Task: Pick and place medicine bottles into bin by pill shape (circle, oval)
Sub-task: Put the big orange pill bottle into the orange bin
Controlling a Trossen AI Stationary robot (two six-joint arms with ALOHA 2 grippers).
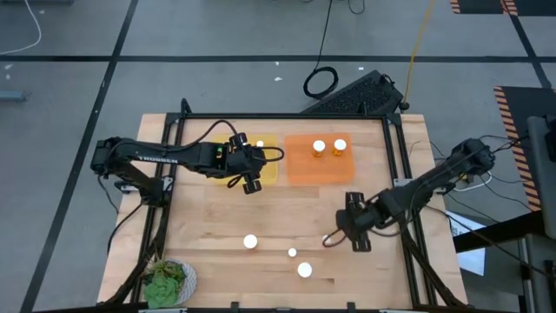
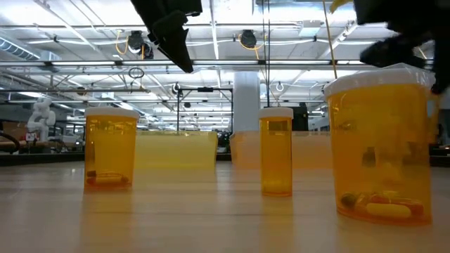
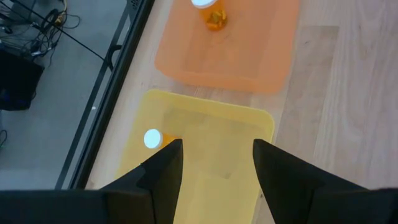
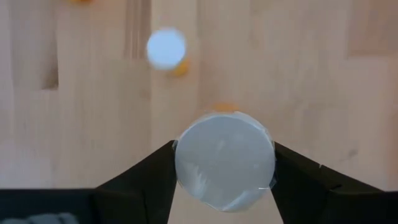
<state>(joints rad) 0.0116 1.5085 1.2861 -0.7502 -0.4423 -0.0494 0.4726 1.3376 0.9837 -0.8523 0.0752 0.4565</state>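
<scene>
My right gripper (image 1: pixel 331 236) is at the table's right-middle, shut on a medicine bottle's white cap (image 4: pixel 224 163). In the high view the gripper hides this bottle. Four more amber medicine bottles stand on their bases on the wood: a wide one (image 1: pixel 250 242), two narrow ones (image 1: pixel 293 253) and a wide one nearest the front edge (image 1: pixel 304 269). My left gripper (image 1: pixel 245 182) hovers open over the yellow bin (image 1: pixel 265 169), which holds one bottle (image 3: pixel 153 139). The orange bin (image 1: pixel 320 165) holds two bottles (image 1: pixel 319 148) (image 1: pixel 340 146). My right gripper pinches the bottle's round white cap, one finger on each side of the rim (image 4: pixel 178 163). The fingers come from above, pointing down. A sliver of the amber body (image 4: pixel 224 107) shows past the cap. Whether the bottle stands on the table or hangs clear does not show.
A green leafy object (image 1: pixel 165 283) sits at the near left corner. A dark slab (image 1: pixel 356 94) lies beyond the table's far edge. Bare wood runs between the bins and the loose bottles. In the low view the nearest bottle (image 2: pixel 380 140) blocks the sight of the held one.
</scene>
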